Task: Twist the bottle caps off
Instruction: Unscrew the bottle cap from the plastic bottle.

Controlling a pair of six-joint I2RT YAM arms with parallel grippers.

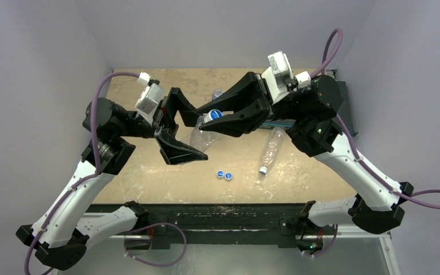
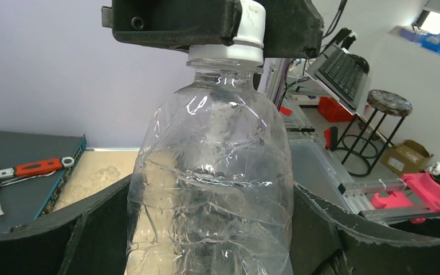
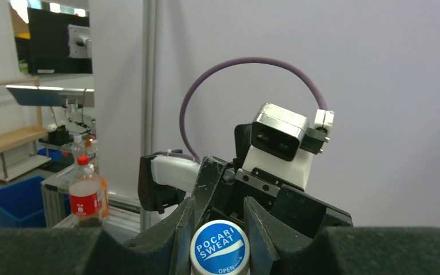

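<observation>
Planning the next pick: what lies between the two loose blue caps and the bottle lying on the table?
Nothing: the top view shows bare table between the blue caps and the lying bottle.

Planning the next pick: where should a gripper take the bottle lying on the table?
Probably best to grip the lying bottle mid-body from above, closing across its width. It lies flat with its long axis running near to far and its neck end toward the arms.
</observation>
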